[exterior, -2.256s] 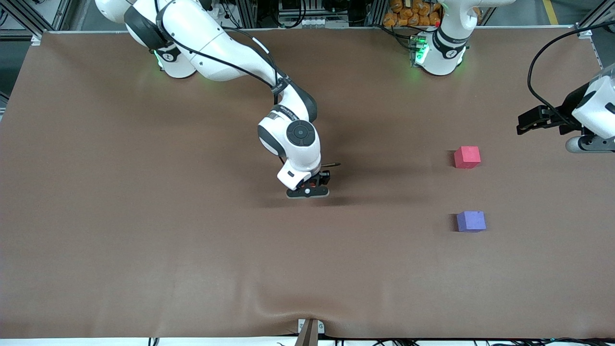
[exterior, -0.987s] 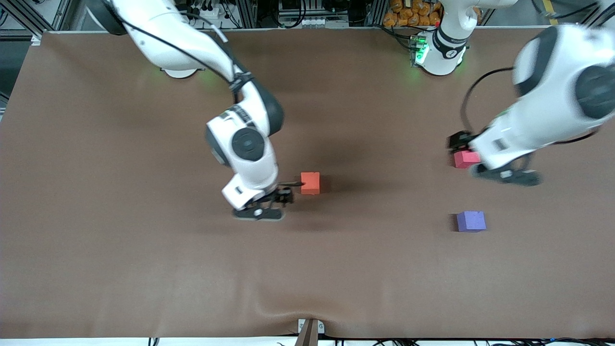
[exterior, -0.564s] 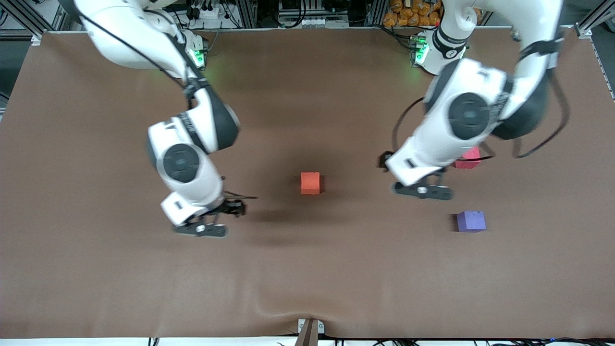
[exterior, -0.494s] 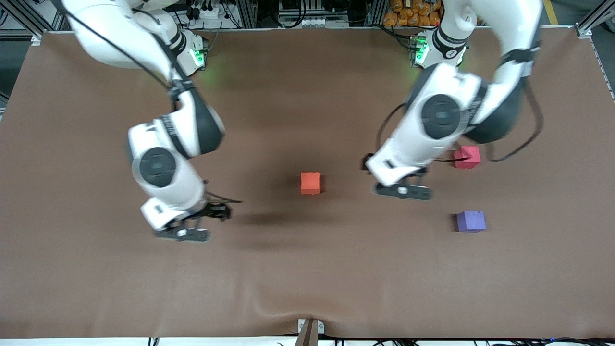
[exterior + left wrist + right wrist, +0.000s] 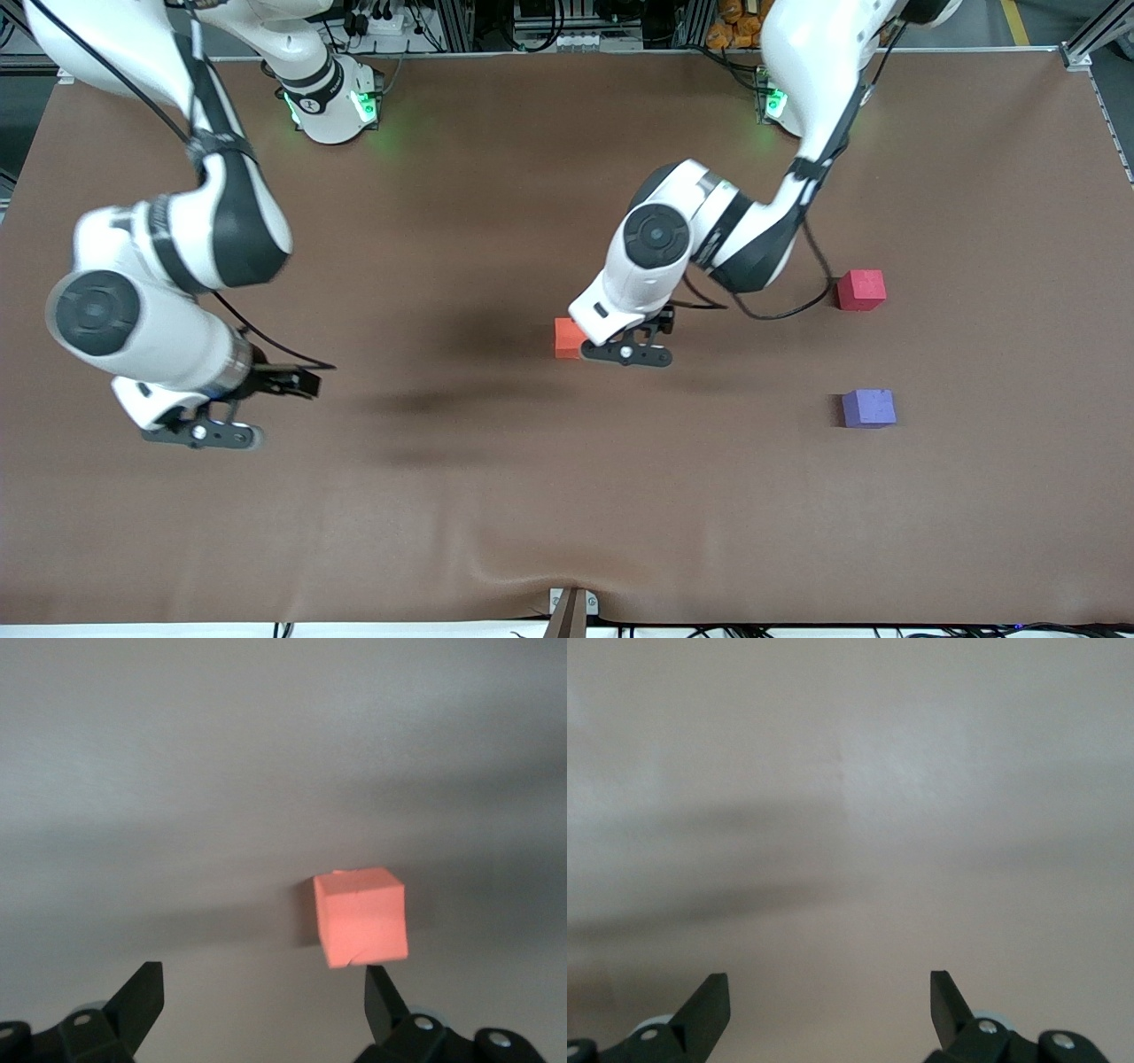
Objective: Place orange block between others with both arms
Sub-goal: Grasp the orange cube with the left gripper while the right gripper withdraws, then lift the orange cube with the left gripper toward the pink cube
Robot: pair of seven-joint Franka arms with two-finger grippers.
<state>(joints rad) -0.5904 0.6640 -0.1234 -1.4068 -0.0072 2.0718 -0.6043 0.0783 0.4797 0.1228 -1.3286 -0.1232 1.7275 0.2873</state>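
Brown table (image 5: 496, 496) — left gripper (image 5: 625, 353) open over orange block (image 5: 567, 338).

Matt foam-like orange block (image 5: 568, 338); matt brown cloth-like table cover (image 5: 496, 496); glossy white arms (image 5: 656, 248)

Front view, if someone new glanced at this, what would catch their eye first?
Probably the left gripper, open and well above the orange block near the middle of the brown table. Next, the pinkish-red block and the purple block toward the left arm's end, the purple one nearer the camera, with a gap between them. The right gripper hangs open over bare table at the right arm's end.
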